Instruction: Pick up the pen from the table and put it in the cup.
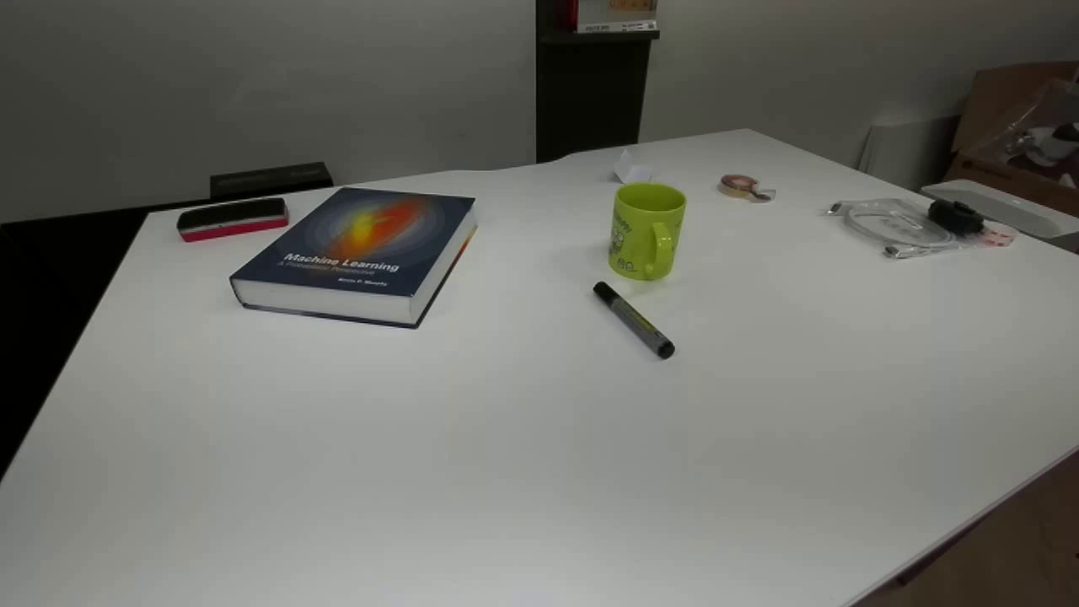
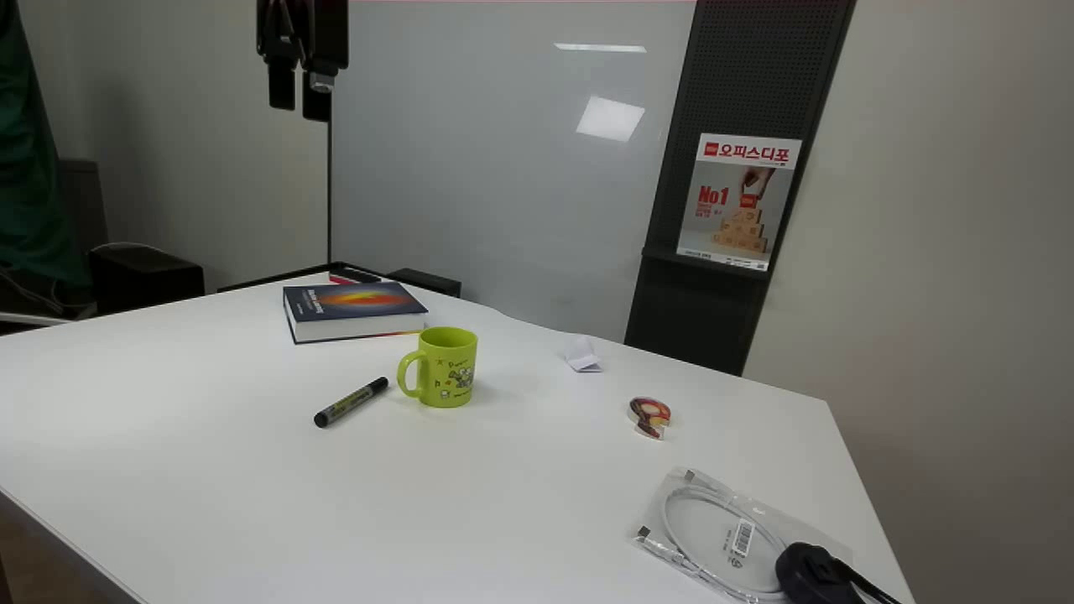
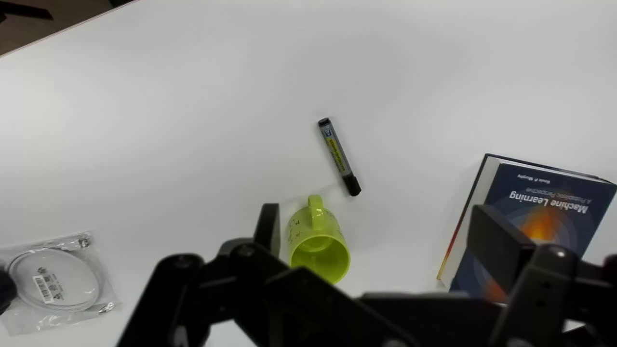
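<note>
Task at its very start, I judge: the pen (image 1: 634,320) is not yet picked up, and the cup (image 1: 634,232) has not received it.
In an exterior view, the pen lies on the table (image 1: 421,464), near the upright cup but not touching it. In an exterior view, the gripper (image 2: 299,94) hangs high above the table, well apart from both things. In the wrist view, its fingers (image 3: 496,248) are spread wide with nothing held between them, and no pen shows in the visible part of the cup's inside. Reaching, grasping, lifting and placing seem all to be left.
</note>
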`<state>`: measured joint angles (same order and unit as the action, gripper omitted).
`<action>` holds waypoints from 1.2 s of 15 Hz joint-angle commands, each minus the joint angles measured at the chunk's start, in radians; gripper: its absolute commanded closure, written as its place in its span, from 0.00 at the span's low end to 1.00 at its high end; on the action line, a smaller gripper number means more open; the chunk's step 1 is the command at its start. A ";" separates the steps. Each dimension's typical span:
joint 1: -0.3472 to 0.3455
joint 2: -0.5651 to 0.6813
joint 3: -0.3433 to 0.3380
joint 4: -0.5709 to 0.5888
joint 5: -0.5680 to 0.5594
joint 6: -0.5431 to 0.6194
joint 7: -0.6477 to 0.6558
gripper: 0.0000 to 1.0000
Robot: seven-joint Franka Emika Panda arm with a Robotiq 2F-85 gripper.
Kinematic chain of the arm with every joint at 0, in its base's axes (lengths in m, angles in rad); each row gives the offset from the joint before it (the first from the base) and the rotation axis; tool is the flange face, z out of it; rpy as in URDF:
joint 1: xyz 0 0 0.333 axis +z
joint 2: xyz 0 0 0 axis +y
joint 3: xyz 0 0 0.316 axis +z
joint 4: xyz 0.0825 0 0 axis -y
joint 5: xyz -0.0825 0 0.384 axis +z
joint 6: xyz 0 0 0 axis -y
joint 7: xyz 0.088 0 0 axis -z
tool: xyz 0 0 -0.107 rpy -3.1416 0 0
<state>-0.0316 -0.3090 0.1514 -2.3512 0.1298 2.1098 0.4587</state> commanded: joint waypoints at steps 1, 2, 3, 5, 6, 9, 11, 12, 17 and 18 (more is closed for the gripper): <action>0.014 0.061 0.017 0.022 -0.122 -0.001 -0.003 0.00; 0.021 0.096 0.019 0.028 -0.152 0.010 -0.024 0.00; 0.028 0.128 0.017 0.030 -0.172 0.032 -0.045 0.00; 0.045 0.202 0.000 0.038 -0.162 0.090 -0.097 0.00; 0.049 0.248 -0.009 0.047 -0.147 0.123 -0.120 0.00; 0.058 0.381 -0.039 0.074 -0.091 0.190 -0.237 0.00; 0.056 0.459 -0.051 0.104 -0.034 0.217 -0.350 0.00; 0.054 0.500 -0.055 0.125 -0.029 0.214 -0.371 0.00; 0.063 0.554 -0.063 0.132 -0.035 0.226 -0.405 0.00; 0.064 0.571 -0.063 0.144 -0.035 0.226 -0.407 0.00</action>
<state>0.0170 0.2628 0.1040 -2.2085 0.0893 2.3388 0.0553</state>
